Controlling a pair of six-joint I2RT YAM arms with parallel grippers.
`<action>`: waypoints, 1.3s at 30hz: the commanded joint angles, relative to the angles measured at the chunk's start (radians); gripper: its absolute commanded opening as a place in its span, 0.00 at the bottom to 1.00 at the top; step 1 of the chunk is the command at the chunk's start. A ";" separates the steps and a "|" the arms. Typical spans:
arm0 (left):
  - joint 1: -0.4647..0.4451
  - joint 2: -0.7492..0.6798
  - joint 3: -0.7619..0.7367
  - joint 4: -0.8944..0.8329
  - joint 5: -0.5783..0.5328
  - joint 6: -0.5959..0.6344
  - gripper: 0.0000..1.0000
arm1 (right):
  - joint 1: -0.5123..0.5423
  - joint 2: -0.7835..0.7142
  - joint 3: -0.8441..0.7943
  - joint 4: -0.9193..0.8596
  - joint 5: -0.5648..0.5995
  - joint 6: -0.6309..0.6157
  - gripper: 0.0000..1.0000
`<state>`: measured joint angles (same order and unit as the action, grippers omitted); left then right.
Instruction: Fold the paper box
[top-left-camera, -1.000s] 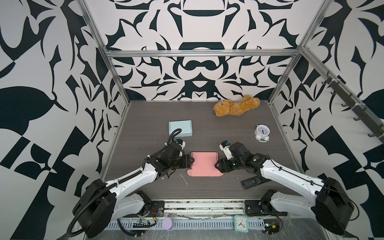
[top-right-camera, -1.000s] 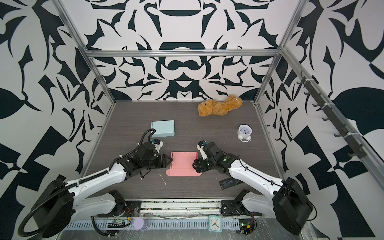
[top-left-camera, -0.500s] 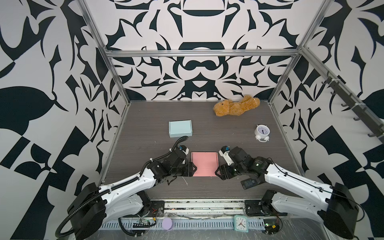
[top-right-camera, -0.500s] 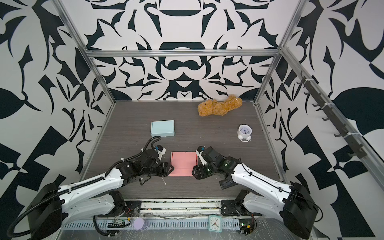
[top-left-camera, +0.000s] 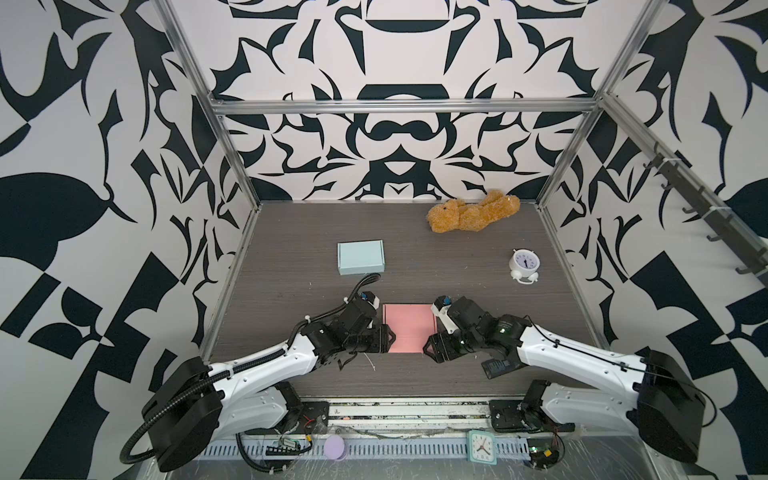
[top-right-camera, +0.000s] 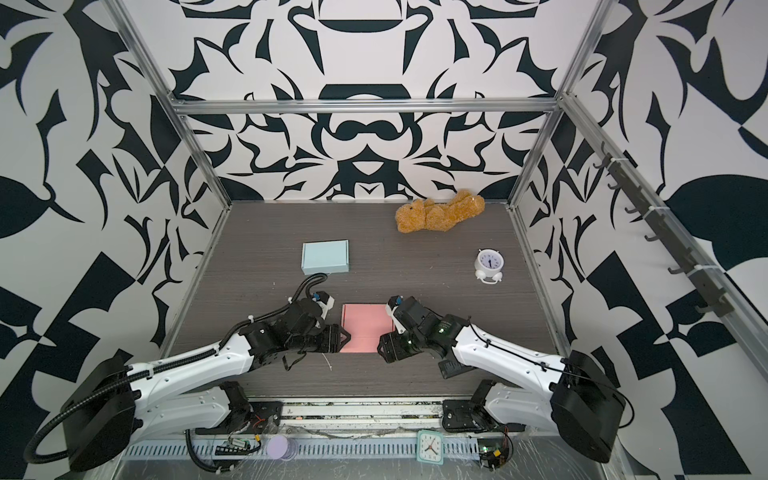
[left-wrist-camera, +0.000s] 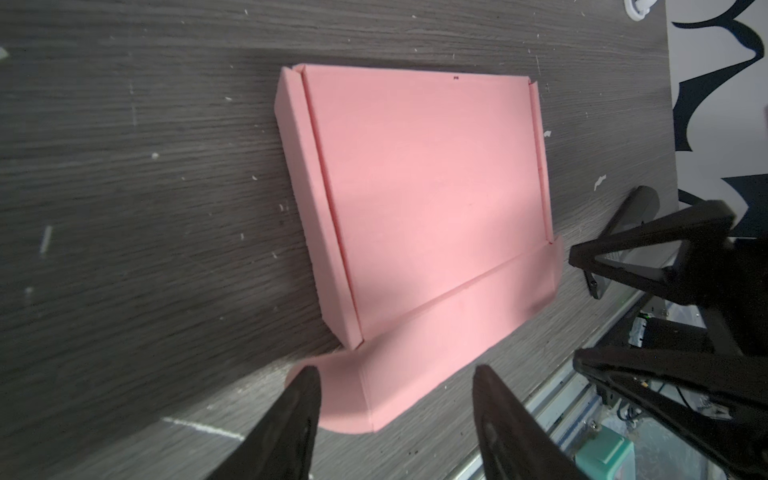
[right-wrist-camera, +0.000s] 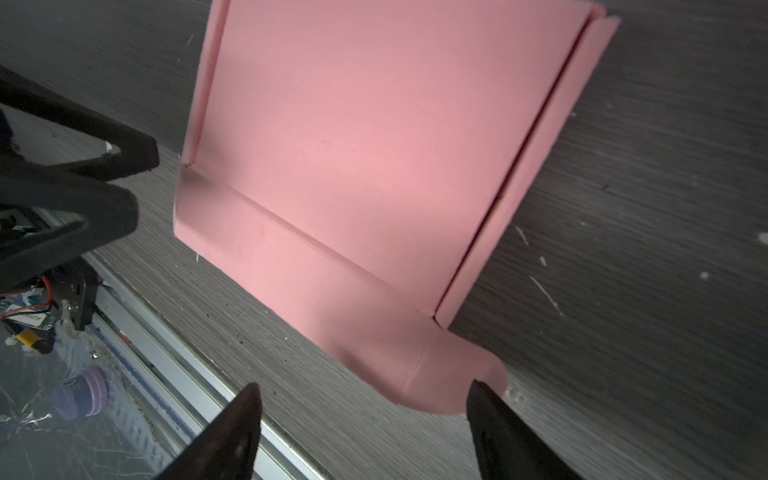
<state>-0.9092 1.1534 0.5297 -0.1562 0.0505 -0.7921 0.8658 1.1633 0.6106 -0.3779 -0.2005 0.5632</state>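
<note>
We see the pink paper box (top-left-camera: 407, 328), matte card with sharp creases and rounded tabs, flat on the grainy dark table (top-left-camera: 457, 266) between left gripper (left-wrist-camera: 395, 374) and right gripper (right-wrist-camera: 361, 388); both jaws stand open, holding nothing.

Pink on the paper box (top-left-camera: 406, 328), dark grey wood-grain on the table (top-left-camera: 457, 274), pale blue on the far-left carton (top-left-camera: 360, 257), golden-brown on the far teddy (top-left-camera: 469, 216), white on the right-hand clock (top-left-camera: 524, 262) (dark hands), and bold black-and-white swirls across the walls (top-left-camera: 386, 137).
</note>
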 joint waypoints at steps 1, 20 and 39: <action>-0.003 0.019 -0.022 0.028 0.013 -0.017 0.62 | 0.007 0.008 0.002 0.034 0.008 0.012 0.80; -0.032 0.080 -0.029 0.092 0.043 -0.045 0.62 | 0.025 0.053 -0.011 0.093 -0.011 0.035 0.81; -0.072 0.070 -0.012 0.091 0.028 -0.066 0.60 | 0.054 0.041 0.003 0.092 -0.002 0.051 0.82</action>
<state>-0.9733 1.2324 0.5098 -0.0715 0.0834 -0.8417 0.9115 1.2125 0.5968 -0.3092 -0.2035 0.6033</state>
